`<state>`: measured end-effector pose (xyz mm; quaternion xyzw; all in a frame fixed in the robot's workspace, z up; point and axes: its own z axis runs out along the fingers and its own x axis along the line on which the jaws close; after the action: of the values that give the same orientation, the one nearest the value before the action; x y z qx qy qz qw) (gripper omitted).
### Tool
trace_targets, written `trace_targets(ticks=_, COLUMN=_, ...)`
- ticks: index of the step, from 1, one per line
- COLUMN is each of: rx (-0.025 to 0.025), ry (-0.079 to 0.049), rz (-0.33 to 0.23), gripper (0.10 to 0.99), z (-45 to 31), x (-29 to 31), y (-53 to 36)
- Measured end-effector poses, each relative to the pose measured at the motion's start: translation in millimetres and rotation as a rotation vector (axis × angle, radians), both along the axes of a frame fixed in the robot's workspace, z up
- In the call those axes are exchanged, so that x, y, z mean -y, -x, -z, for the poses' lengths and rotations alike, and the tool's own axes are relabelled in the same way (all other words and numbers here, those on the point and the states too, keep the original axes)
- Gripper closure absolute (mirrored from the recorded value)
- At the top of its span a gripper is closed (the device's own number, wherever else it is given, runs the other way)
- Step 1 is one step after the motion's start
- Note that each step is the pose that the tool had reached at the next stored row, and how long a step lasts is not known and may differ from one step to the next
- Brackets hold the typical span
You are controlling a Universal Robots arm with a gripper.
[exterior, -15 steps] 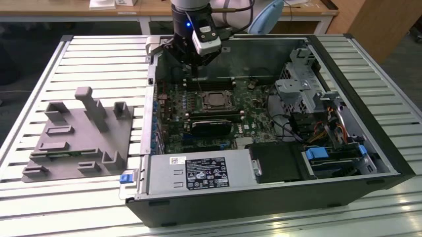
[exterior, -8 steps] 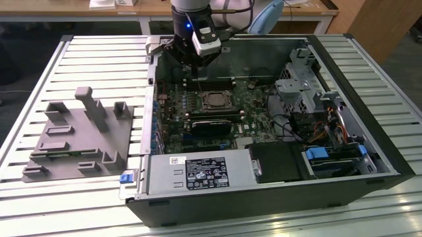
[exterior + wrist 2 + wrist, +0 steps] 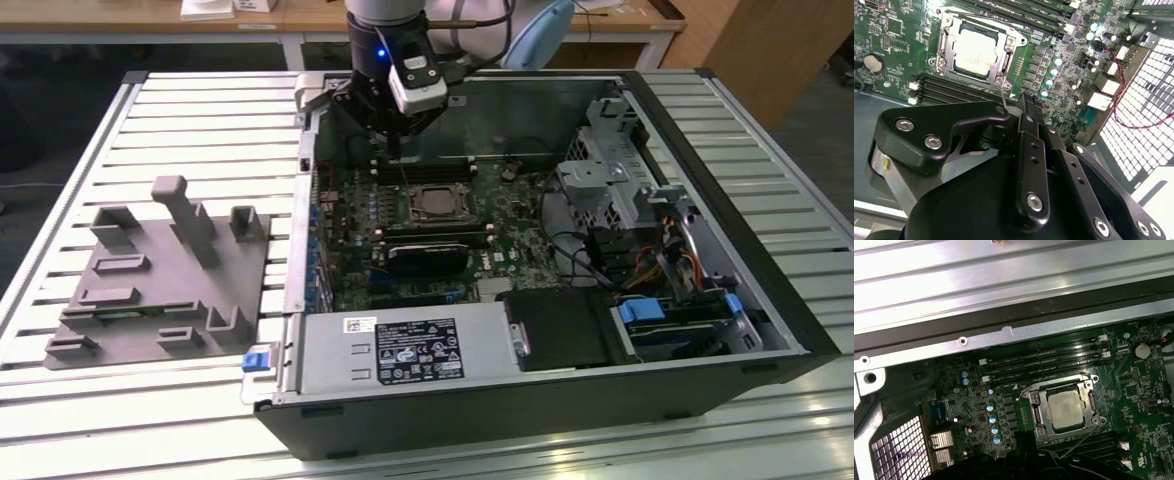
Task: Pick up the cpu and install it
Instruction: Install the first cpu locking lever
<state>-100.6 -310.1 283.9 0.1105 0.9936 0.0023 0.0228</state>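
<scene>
On the tabletop (image 3: 174, 400), a ribbed metal surface, a grey moulded fixture (image 3: 160, 285) with upright posts sits toward the exterior view's left edge. Right of it lies the open case (image 3: 747, 300), black steel, with the green board (image 3: 400, 250) flat inside. The cpu (image 3: 437, 204) already sits in its socket (image 3: 975, 48) near the board's middle: a flat square chip, dull silver top, framed by bright metal with the thin lever (image 3: 1081, 440) beside it. The gripper (image 3: 396, 150) hangs above the board's far edge, just beyond the cpu, which lies toward the near side from it. The fingers (image 3: 1030, 150) are matt black, pressed together and holding nothing.
</scene>
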Motion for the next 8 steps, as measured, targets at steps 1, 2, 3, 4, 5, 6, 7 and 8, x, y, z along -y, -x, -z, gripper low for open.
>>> trace_targets(ticks=1, rx=0.0, ry=-0.002, rz=0.0, gripper=0.98, z=0.1, x=0.0, y=0.1)
trace_targets(ticks=2, rx=-0.0006, ry=-0.007, rz=0.0, gripper=0.98, z=0.3, x=0.0, y=0.2)
trace_targets(ticks=3, rx=-0.0014, ry=-0.012, rz=-0.001, gripper=0.98, z=0.4, x=0.0, y=0.5)
trace_targets(ticks=4, rx=-0.0025, ry=-0.018, rz=-0.003, gripper=0.98, z=0.8, x=0.0, y=0.9)
trace_targets(ticks=5, rx=-0.0034, ry=-0.022, rz=-0.007, gripper=0.98, z=1.5, x=0.0, y=1.5)
trace_targets(ticks=6, rx=-0.0041, ry=-0.025, rz=-0.015, gripper=0.98, z=2.4, x=-0.1, y=1.7)
trace_targets(ticks=7, rx=-0.0053, ry=-0.026, rz=-0.025, gripper=0.98, z=3.3, x=0.0, y=1.9)
trace_targets(ticks=8, rx=-0.006, ry=-0.025, rz=-0.039, gripper=0.98, z=4.3, x=0.0, y=2.0)
